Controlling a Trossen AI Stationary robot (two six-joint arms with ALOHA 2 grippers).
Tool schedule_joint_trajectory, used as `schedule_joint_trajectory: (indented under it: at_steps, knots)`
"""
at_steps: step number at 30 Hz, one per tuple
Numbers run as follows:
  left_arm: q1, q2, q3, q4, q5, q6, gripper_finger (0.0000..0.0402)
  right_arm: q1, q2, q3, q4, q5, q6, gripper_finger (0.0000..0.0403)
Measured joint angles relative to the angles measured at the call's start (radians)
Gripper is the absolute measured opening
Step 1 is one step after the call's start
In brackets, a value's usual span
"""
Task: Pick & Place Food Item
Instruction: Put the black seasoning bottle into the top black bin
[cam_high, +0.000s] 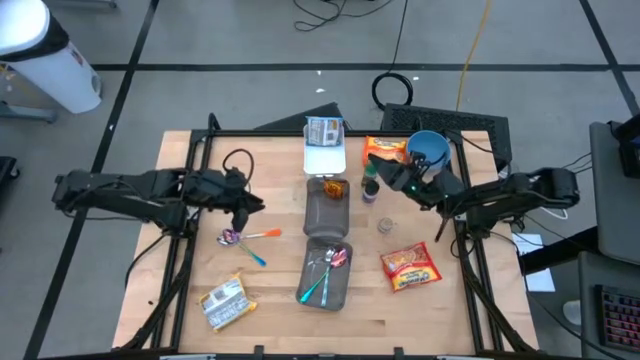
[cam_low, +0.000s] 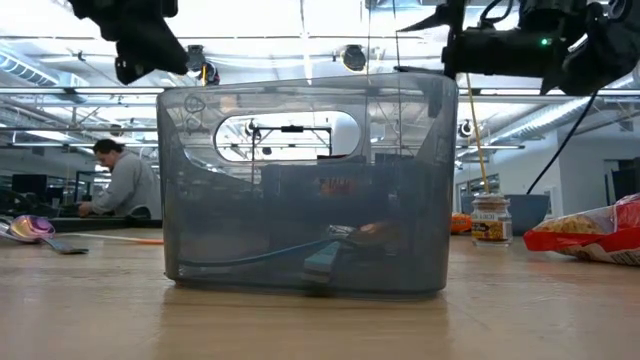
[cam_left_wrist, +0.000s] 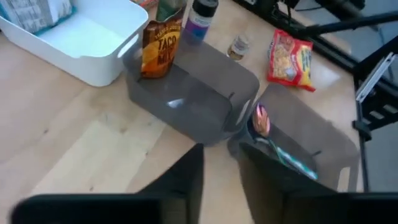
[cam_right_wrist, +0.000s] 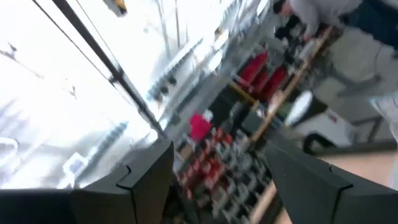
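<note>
Left gripper (cam_left_wrist: 221, 180) hovering, empty.
Its fingers are standing narrowly apart left of centre; right gripper (cam_right_wrist: 214, 180) is part open, empty.

Three bins (cam_high: 326, 210) stand in line at the tabletop (cam_high: 280, 320) centre; spoons (cam_high: 238, 237) lie left, snack bag (cam_high: 410, 267) right.
</note>
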Motion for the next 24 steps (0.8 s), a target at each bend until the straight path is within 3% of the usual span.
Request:
schedule_joint_trajectory:
  at_steps: [4, 6, 14, 18, 24]
  knots:
    - [0.065, -0.001, 0.0, 0.078, 0.074, 0.021, 0.0175, -0.001, 0.003, 0.0, 0.049, 0.085, -0.002, 0.0253]
    - [0.084, 0.0, 0.0, 0.116, 0.074, 0.039, 0.0204, -0.016, 0.003, 0.0, 0.059, 0.077, 0.001, 0.0253]
    - [0.139, 0.014, 0.0, 0.393, -0.027, 0.184, 0.0263, -0.095, 0.0, 0.012, 0.103, -0.248, 0.081, 0.0256]
    - [0.17, 0.052, 0.0, 0.556, -0.104, 0.198, 0.0268, -0.133, -0.025, 0.044, 0.109, -0.362, 0.089, 0.0267]
    - [0.225, 0.137, 0.001, 0.735, -0.108, 0.131, 0.0269, -0.249, -0.086, 0.114, 0.049, -0.596, 0.124, 0.029]
